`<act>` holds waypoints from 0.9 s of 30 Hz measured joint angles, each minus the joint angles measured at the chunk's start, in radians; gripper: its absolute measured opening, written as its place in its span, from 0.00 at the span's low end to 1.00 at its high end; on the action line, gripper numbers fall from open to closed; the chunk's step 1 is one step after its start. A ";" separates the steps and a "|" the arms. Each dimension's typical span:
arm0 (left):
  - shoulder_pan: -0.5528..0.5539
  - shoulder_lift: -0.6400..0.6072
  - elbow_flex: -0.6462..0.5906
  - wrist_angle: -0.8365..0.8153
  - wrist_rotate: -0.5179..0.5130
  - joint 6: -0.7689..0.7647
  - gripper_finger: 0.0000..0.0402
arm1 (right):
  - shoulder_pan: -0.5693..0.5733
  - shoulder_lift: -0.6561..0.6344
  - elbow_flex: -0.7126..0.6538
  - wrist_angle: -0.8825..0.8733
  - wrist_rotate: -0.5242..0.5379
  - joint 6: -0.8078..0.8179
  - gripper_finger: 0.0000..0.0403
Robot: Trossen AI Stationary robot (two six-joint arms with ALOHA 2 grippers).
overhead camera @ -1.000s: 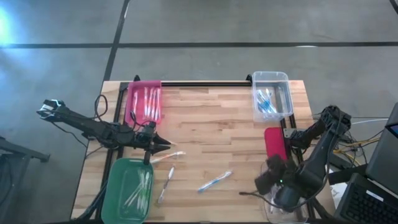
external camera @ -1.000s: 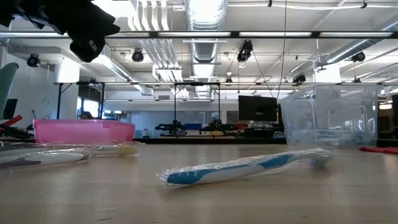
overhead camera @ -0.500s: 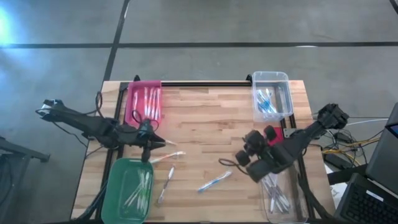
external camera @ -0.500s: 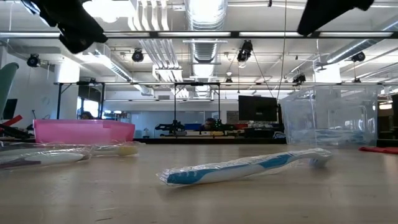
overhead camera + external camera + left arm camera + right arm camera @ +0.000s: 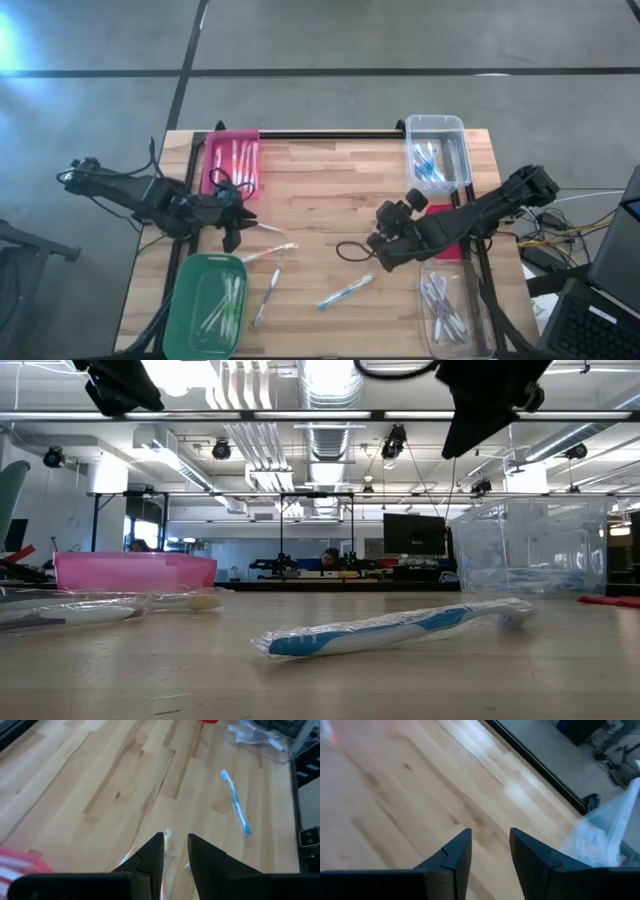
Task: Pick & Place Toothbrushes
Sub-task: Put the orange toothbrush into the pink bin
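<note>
The right gripper (image 5: 372, 247) has swung out over the middle of the bench (image 5: 330, 190), fingers apart and empty. The left gripper (image 5: 248, 224) pulled back, fingers apart too. A blue toothbrush (image 5: 345, 291) lies loose; three more toothbrushes (image 5: 268, 270) lie near the green bin (image 5: 204, 304).

4 bins: pink (image 5: 233, 165), green (image 5: 205, 305), 2 clear (image 5: 437, 150). 4 loose toothbrushes on the table: blue one (image 5: 345, 291), three pale (image 5: 268, 252). Binned ones too packed to count.
</note>
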State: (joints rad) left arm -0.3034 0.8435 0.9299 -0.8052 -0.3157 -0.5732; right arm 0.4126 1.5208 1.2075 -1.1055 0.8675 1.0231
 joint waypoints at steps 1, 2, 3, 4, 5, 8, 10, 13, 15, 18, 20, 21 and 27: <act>0.006 0.008 0.004 -0.010 0.000 -0.009 0.23 | -0.010 0.000 -0.010 0.005 0.000 -0.006 0.32; 0.013 0.016 0.009 -0.021 0.000 -0.024 0.23 | -0.022 0.000 -0.025 0.017 0.000 -0.011 0.33; 0.022 0.027 0.013 -0.034 0.000 -0.040 0.23 | -0.033 0.000 -0.039 0.032 0.000 -0.022 0.34; 0.033 0.039 0.018 -0.050 0.000 -0.058 0.23 | -0.043 0.000 -0.054 0.052 0.000 -0.034 0.35; 0.044 0.050 0.021 -0.064 0.001 -0.080 0.23 | -0.055 0.000 -0.067 0.073 -0.001 -0.045 0.36; 0.077 0.082 0.024 -0.084 0.001 -0.153 0.23 | -0.091 -0.001 -0.113 0.176 -0.001 -0.102 0.39; 0.089 0.101 0.023 -0.084 0.012 -0.180 0.23 | -0.111 -0.001 -0.143 0.264 -0.001 -0.162 0.40; 0.105 0.137 0.023 -0.089 0.115 -0.140 0.23 | -0.138 -0.001 -0.180 0.405 -0.001 -0.258 0.43; 0.113 0.169 0.031 -0.093 0.188 -0.116 0.23 | -0.156 -0.001 -0.202 0.495 -0.006 -0.332 0.44; 0.115 0.228 0.053 -0.093 0.233 -0.097 0.23 | -0.186 -0.001 -0.215 0.575 -0.010 -0.417 0.46; 0.117 0.281 0.074 -0.108 0.253 -0.064 0.23 | -0.204 -0.001 -0.215 0.593 -0.010 -0.438 0.47; 0.118 0.309 0.088 -0.125 0.255 -0.054 0.23 | -0.212 -0.001 -0.215 0.597 -0.010 -0.444 0.48; 0.118 0.488 0.210 -0.320 0.275 -0.051 0.23 | -0.238 -0.001 -0.215 0.594 -0.012 -0.449 0.50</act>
State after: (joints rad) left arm -0.1852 1.3314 1.1402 -1.1254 -0.0402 -0.6240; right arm 0.1748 1.5200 0.9928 -0.5113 0.8555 0.5739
